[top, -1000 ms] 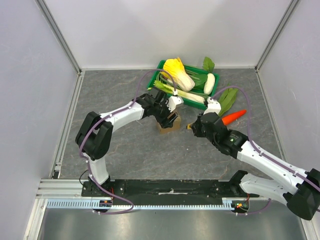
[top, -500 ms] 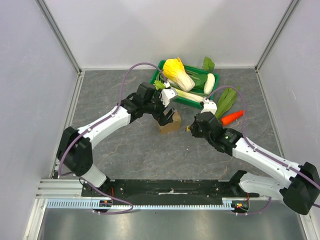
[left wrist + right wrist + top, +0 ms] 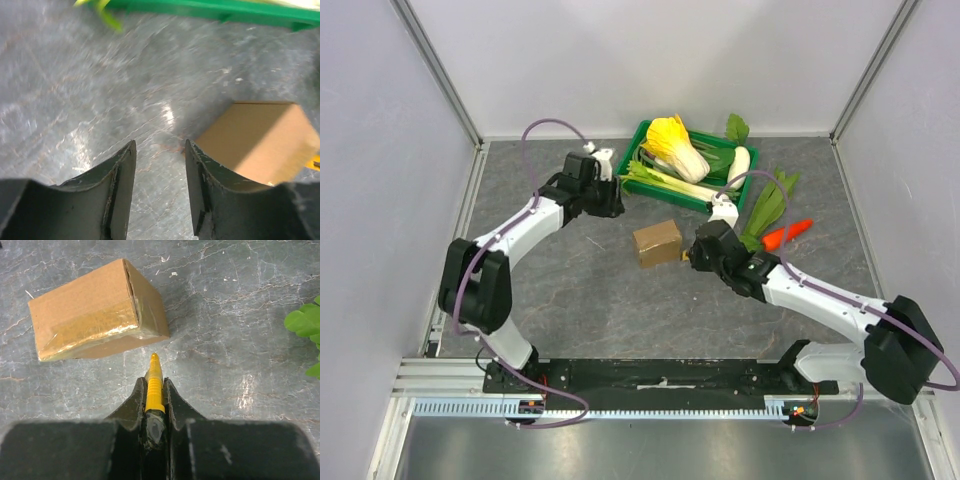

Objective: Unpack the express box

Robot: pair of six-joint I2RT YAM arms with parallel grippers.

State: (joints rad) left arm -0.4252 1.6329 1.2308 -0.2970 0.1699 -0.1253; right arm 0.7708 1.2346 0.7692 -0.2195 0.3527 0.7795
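**Left arm off the express box, right arm closing in**

The express box (image 3: 657, 243) lies flat on the grey tabletop (image 3: 580, 300). It is closed, with a shiny strip of tape (image 3: 90, 325) along its seam. Half a second ago the left fingers were down on the box and partly hid it from the overhead camera. Now nothing touches it and its whole top shows.

The left fingers (image 3: 129, 157) have drawn back to the far left of the box and are well apart from it. They are spread, with only bare tabletop between them. In the left wrist view the box sits ahead of them and off to the right.

The right fingers (image 3: 137, 397) are pressed together on a yellow tool (image 3: 154, 367). Its tip points at the box's nearest face and stops just short of it without touching. They have edged in toward the box from its right side since half a second ago, and a second ago they were farther off still.

Behind the box, the green crate (image 3: 210, 9) is where it was. It holds a cabbage (image 3: 678, 148), a leek (image 3: 670, 183) and a pale long vegetable (image 3: 738, 166). To the right of the box, beyond the right arm, lie a leafy green (image 3: 767, 205) and a carrot (image 3: 788, 234). The carrot is in the same spot as before.
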